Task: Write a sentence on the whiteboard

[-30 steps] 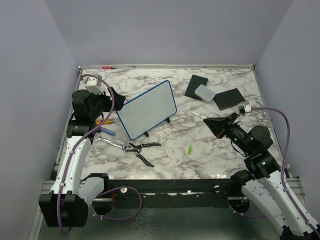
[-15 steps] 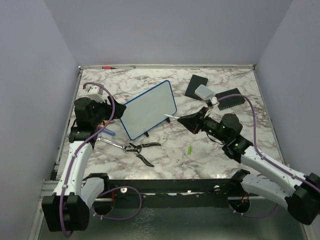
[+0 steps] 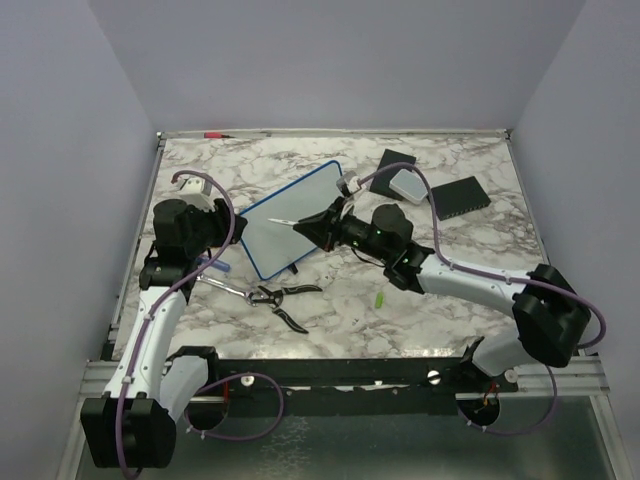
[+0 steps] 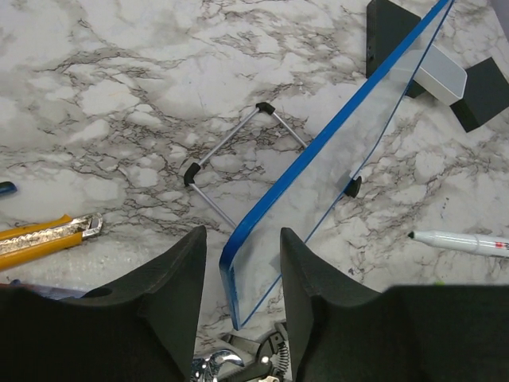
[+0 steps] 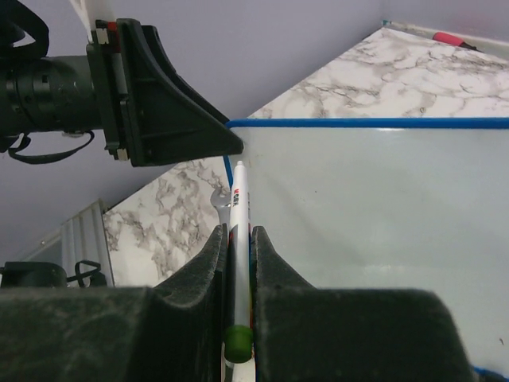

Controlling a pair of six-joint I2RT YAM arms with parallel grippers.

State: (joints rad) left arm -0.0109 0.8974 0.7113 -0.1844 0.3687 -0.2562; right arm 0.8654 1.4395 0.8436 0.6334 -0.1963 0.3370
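The whiteboard (image 3: 312,192), blue-framed, leans on its wire stand left of the table's middle. No sentence is in view; the board's face (image 5: 382,215) looks blank. My left gripper (image 3: 238,229) is at the board's left corner. In the left wrist view its fingers (image 4: 181,274) stand either side of the blue edge (image 4: 231,267), with gaps, so the left gripper (image 4: 238,263) is open. My right gripper (image 3: 316,226) is shut on a white marker (image 3: 284,220) that points left over the board's face. The marker (image 5: 238,208) has a green end and lies between the right gripper's (image 5: 237,239) jaws.
Black pliers (image 3: 280,297) lie in front of the board, a small green cap (image 3: 380,299) to their right. Two black pads (image 3: 459,197) and a white box (image 3: 410,184) sit at the back right. A yellow utility knife (image 4: 48,236) lies by the left arm.
My right arm has swung from the right side of the table to the board, carrying the marker. My left gripper's jaws have narrowed around the board's corner.
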